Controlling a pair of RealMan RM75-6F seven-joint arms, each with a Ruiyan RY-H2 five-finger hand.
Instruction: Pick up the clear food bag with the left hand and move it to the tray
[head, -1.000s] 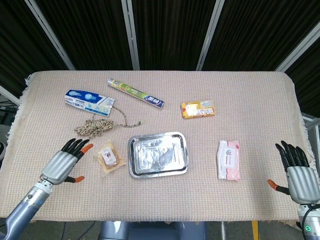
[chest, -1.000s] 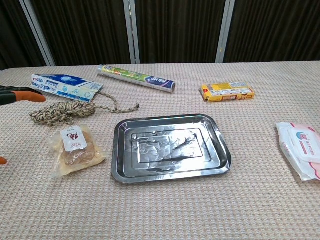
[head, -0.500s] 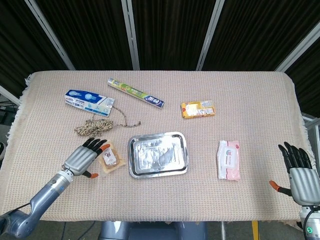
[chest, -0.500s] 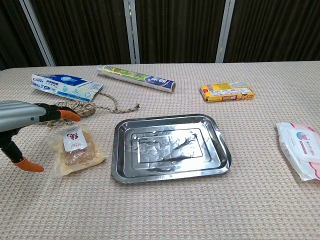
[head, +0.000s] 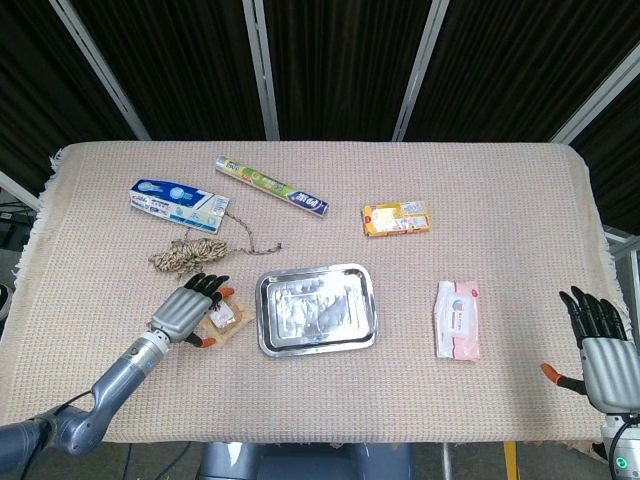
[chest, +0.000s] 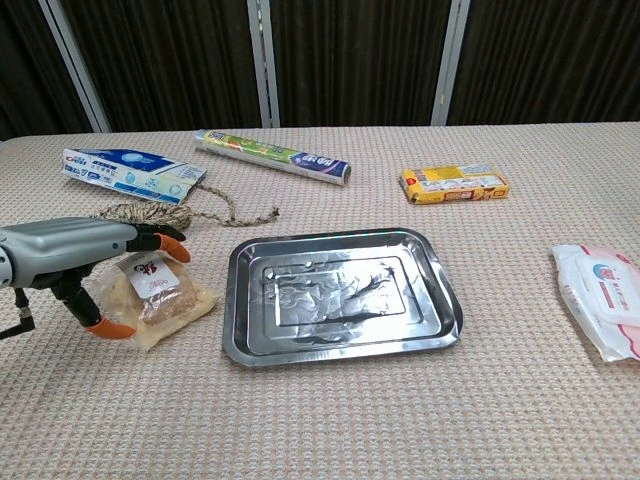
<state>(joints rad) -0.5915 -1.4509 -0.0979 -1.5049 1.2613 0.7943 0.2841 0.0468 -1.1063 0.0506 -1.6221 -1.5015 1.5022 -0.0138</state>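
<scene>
Closing my left hand (chest: 75, 262) on the clear food bag (chest: 160, 300) — fingers (chest: 165, 240) on one side, thumb on the other, not yet lifted — left of the tray (chest: 440, 285), toward the counter's front-left. My right hand (head: 600, 345) waits open-fingered at the front-right corner.

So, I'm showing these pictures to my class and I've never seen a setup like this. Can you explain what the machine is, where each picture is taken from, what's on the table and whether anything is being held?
It is a robot with two arms, each ending in a human-like hand. One picture looks down from its head, the other looks forward from its chest.

On the cloth-covered table lie a metal tray, a clear food bag, a coil of rope, a toothpaste box, a wrap roll, a yellow packet and a wipes pack.

The left hand is closing on the bag with its fingers and thumb; the bag lies on the table, not lifted. The right hand waits open at the table's edge, holding nothing.
</scene>
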